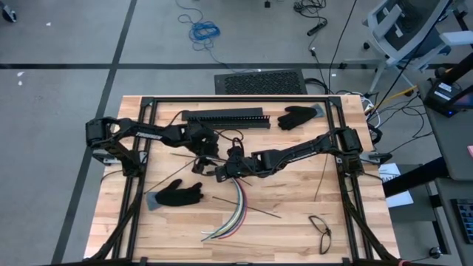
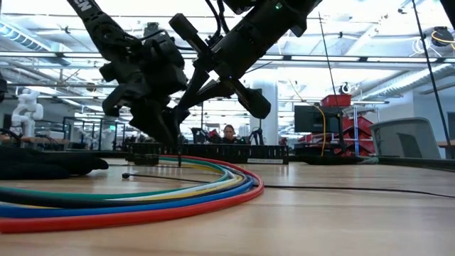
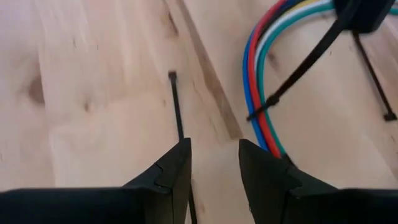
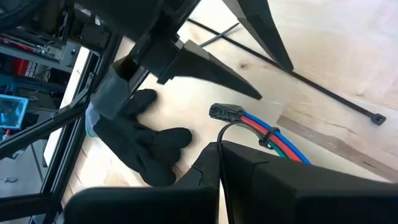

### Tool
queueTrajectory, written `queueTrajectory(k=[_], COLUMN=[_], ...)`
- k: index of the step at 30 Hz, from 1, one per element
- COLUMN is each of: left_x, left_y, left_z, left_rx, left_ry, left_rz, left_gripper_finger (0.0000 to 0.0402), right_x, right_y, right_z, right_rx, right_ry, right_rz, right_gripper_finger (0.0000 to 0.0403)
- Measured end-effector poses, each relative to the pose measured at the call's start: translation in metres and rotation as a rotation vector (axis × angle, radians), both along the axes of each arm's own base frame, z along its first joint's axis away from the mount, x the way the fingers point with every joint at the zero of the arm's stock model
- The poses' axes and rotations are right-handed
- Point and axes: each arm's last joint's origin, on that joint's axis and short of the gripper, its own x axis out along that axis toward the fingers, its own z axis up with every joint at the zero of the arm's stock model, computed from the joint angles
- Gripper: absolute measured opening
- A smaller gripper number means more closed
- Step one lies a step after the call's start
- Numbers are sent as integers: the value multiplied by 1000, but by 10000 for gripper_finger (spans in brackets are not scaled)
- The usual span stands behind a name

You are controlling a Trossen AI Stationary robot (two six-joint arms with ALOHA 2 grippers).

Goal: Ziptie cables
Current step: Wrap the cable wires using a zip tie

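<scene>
Near the tabletop's [image 1: 295,222] middle, the left end effector [image 3: 214,163] stands part-open over a loose zip tie [image 3: 176,106] while the right end effector [image 4: 219,163], closed, pinches the tie looped round the coloured cables [image 1: 235,210] curving toward the front edge

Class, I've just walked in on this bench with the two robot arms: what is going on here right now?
Both arms meet at the middle of the wooden table, working on a bundle of coloured cables. A zip tie is already looped around the bundle. The right gripper is shut beside the bundle's far end. The left gripper hovers, jaws parted, over a loose zip tie lying on the wood. Two black gloves lie nearby.
</scene>
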Motion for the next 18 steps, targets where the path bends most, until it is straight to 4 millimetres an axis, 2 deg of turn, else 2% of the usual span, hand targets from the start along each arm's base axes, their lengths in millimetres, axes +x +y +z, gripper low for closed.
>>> queueTrajectory(k=[8, 18], left_x=[-9, -2], left_y=[-6, -17], left_z=[-21, -17], left_rx=[68, 103], left_ry=[-102, -172], left_rz=[7, -20], left_gripper_finger=[129, 129], right_x=[0, 0], right_y=[-6, -13], right_z=[3, 6], right_rx=[3, 11], right_ry=[-10, -17], right_rz=[-9, -2], right_gripper_finger=[0, 0])
